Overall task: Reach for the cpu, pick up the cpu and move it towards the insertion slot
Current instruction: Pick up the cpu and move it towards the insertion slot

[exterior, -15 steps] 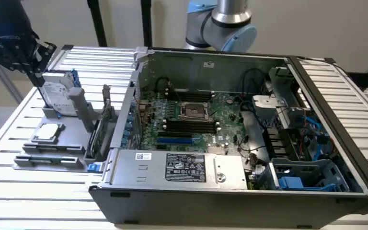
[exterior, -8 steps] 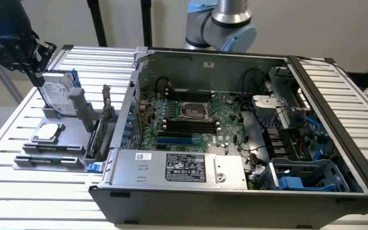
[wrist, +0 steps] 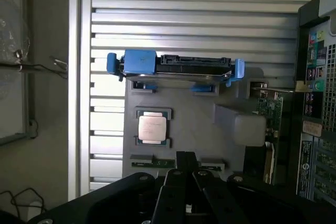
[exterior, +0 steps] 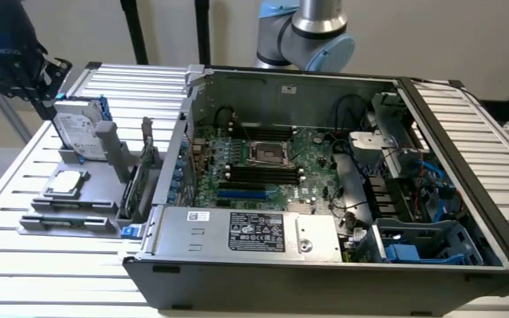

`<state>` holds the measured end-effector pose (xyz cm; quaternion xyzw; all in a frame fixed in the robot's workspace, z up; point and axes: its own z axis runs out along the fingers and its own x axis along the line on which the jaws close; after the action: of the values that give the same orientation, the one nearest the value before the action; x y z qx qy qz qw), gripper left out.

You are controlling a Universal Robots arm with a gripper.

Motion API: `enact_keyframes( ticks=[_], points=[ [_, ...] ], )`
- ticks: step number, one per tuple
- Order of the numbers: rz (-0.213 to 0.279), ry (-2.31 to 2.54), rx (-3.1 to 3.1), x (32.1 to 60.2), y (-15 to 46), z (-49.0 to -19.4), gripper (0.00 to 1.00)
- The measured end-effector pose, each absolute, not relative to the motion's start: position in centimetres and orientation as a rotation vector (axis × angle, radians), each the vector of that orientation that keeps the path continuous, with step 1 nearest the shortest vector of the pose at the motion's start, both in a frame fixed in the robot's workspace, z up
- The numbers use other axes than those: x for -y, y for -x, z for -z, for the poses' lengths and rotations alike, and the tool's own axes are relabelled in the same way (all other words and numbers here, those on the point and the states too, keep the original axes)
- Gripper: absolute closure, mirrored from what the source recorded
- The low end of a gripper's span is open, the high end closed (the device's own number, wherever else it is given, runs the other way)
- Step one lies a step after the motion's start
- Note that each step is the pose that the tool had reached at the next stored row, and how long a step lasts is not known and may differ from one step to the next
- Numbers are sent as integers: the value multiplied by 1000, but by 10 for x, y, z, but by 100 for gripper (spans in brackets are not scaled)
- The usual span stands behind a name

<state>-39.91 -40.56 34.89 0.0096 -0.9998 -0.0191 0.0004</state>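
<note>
The cpu (exterior: pixel 66 182) is a small silver-topped square chip lying flat in a recess of the grey fixture (exterior: pixel 104 192) on the slatted table, at the exterior view's left. In the wrist view the cpu (wrist: pixel 152 128) lies just ahead of my gripper (wrist: pixel 186 157), whose dark fingers meet with nothing between them. My gripper (exterior: pixel 11 66) hangs high above the fixture, nearly over the chip. The insertion slot (exterior: pixel 268 154), a metal-framed square socket with a dark centre, sits on the green board inside the open computer case (exterior: pixel 264 265).
A silver hard drive (exterior: pixel 79 129) with blue rails (wrist: pixel 139 61) stands on edge in the fixture, behind the cpu. A grey post (exterior: pixel 106 142) and an upright card (exterior: pixel 146 156) rise between the cpu and the case wall. Black memory slots (exterior: pixel 259 173) lie beside the socket.
</note>
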Motion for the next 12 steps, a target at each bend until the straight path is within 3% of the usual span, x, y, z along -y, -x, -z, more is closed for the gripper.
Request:
enact_keyframes(
  ticks=[12],
  points=[
    [60, -30, 3140, 406, 429, -348, 89]
  ],
)
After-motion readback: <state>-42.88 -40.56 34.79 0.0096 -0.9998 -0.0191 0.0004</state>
